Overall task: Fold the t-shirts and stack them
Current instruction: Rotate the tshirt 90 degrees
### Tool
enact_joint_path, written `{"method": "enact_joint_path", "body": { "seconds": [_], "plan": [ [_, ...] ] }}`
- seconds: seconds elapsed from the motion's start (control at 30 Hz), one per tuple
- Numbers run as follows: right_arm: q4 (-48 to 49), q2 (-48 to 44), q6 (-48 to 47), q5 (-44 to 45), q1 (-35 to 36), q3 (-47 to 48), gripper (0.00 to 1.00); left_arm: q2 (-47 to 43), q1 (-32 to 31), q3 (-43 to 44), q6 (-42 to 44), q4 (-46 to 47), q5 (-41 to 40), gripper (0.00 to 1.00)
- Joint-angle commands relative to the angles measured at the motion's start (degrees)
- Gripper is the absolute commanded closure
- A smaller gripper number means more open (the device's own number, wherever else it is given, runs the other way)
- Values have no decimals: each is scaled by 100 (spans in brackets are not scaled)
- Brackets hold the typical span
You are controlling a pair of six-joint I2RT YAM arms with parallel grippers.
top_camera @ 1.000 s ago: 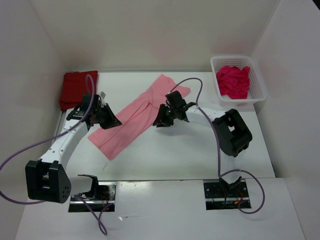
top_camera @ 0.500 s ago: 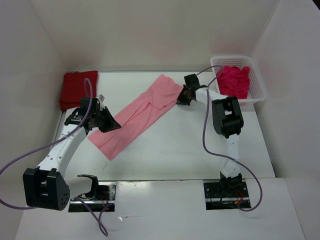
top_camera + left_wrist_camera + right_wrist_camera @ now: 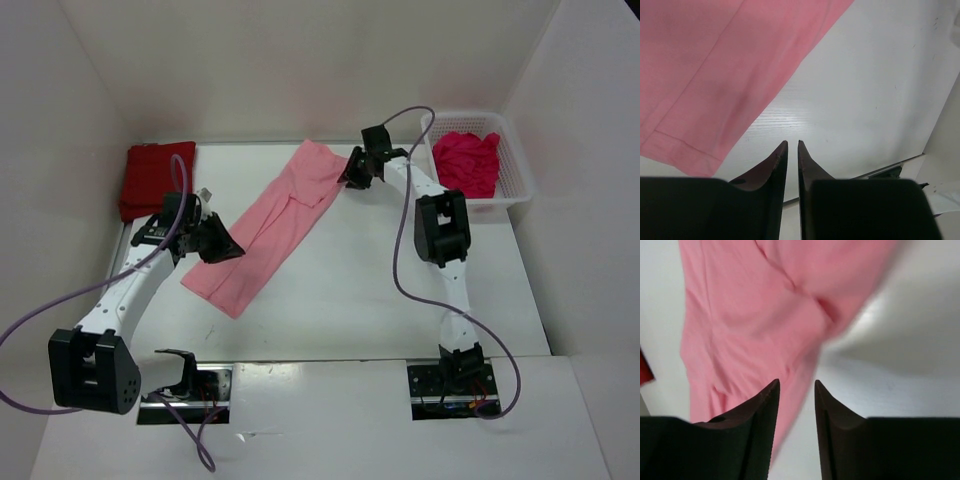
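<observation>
The light pink t-shirt (image 3: 275, 225) lies as a long folded strip, running diagonally across the middle of the table. It also shows in the left wrist view (image 3: 715, 65) and in the right wrist view (image 3: 750, 305). My left gripper (image 3: 226, 250) (image 3: 791, 143) is shut and empty over the near part of the strip. My right gripper (image 3: 350, 176) (image 3: 796, 383) is open and empty at the strip's far right end. The dark red t-shirt (image 3: 155, 178) lies folded at the far left. The crimson-magenta t-shirt (image 3: 467, 163) is crumpled in the basket.
A white lattice basket (image 3: 460, 117) stands at the far right corner. White walls enclose the table on the left, back and right. Purple cables loop from both arms. The arm bases sit at the near edge.
My right arm has swung from the middle of the pink strip out to its far end. The strip's far end has shifted left. My left arm has hardly moved.
</observation>
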Motion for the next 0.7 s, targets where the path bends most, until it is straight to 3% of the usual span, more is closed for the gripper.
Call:
{"method": "enact_joint_path", "body": {
  "seconds": [0.0,0.07,0.13,0.27,0.43,0.57,0.67],
  "plan": [
    [444,-1375,-13,-39,43,-1698,59,0,-19,288,130,96,134,80],
    [964,-2264,172,-389,191,-3207,58,0,33,219,182,96,55,77],
    [1422,-2755,348,-575,639,-3899,58,61,34,218,183,96,55,77],
    [2177,-2890,804,-1182,1605,-5087,54,211,87,166,244,157,55,74],
    [2574,-2277,1149,-1306,2221,-4844,51,273,87,165,297,157,55,73],
    [2522,-1811,1272,-1209,2284,-4412,51,273,87,165,350,157,55,71],
    [2435,-1607,1333,-1069,2284,-4148,69,326,87,165,350,157,108,71]
  ]
}}
